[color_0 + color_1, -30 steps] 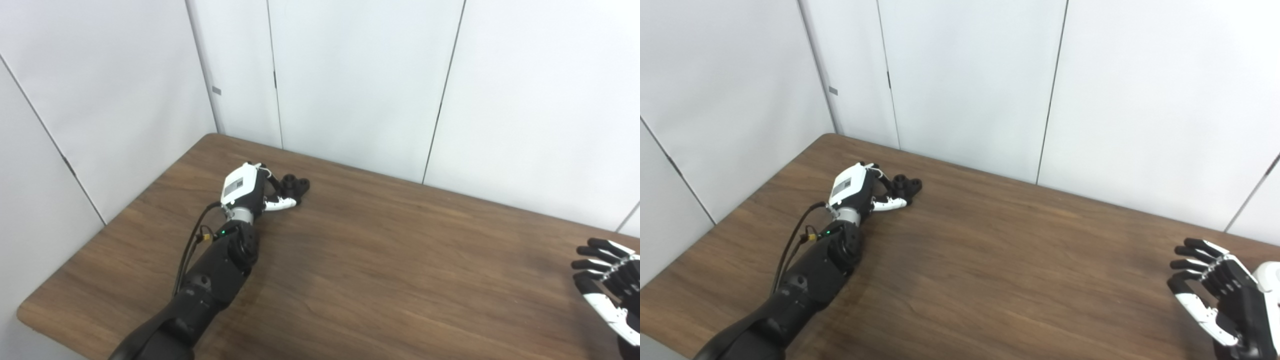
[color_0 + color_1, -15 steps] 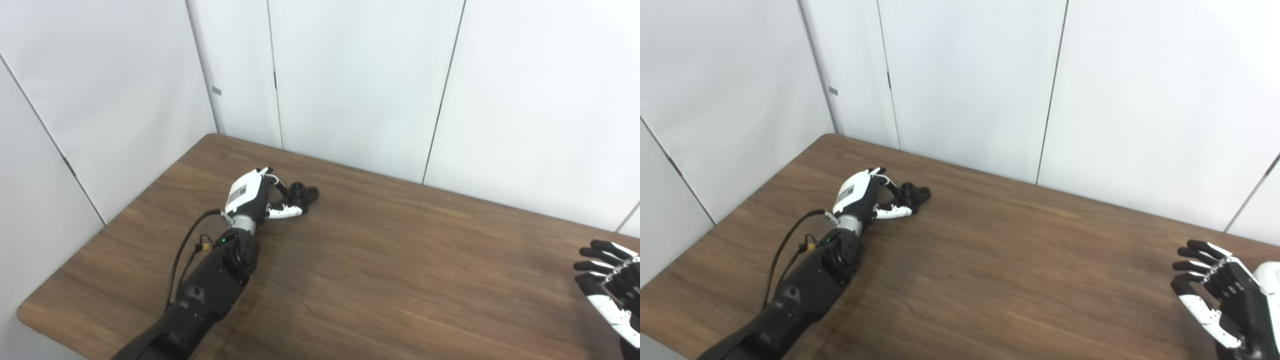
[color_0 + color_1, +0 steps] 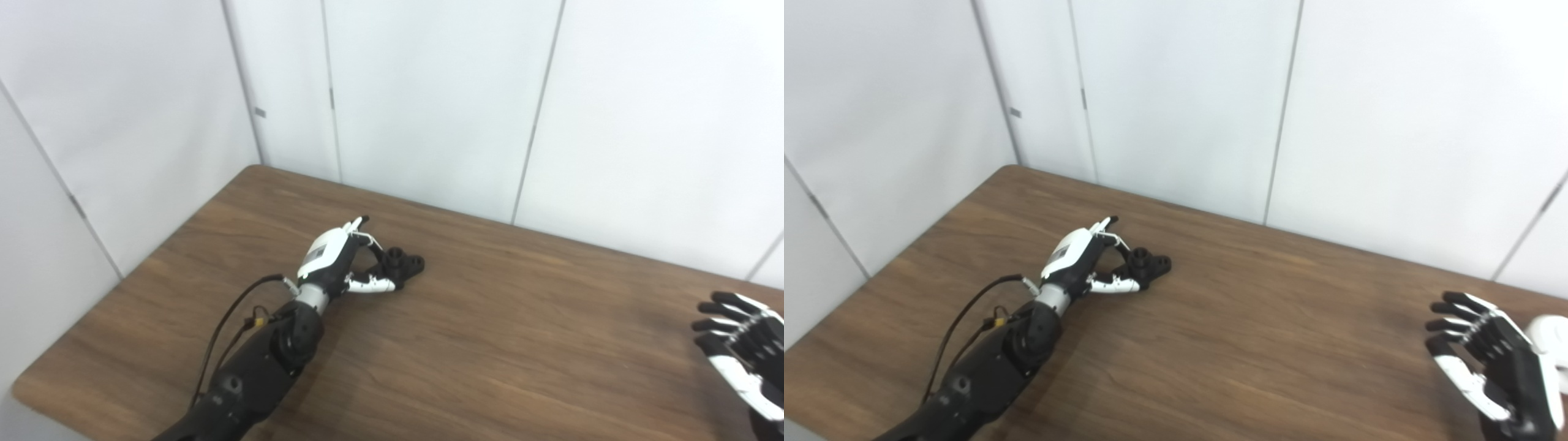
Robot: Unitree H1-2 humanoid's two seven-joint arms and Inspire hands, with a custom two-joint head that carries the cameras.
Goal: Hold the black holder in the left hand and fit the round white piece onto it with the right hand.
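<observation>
Left hand: arm stretched across the bench, fingers and thumb closed around the black holder.
Black holder: left of centre on bench, toward the back edge, low, held at its near end; lobed body with round sockets on top.
Right hand: near right edge, palm turned inward, fingers spread, empty.
Bench: dark wood grain.

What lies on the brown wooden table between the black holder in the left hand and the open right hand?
Nothing: in both eye views only bare wooden table stretches between the black holder, held by the left hand, and the open right hand.
</observation>
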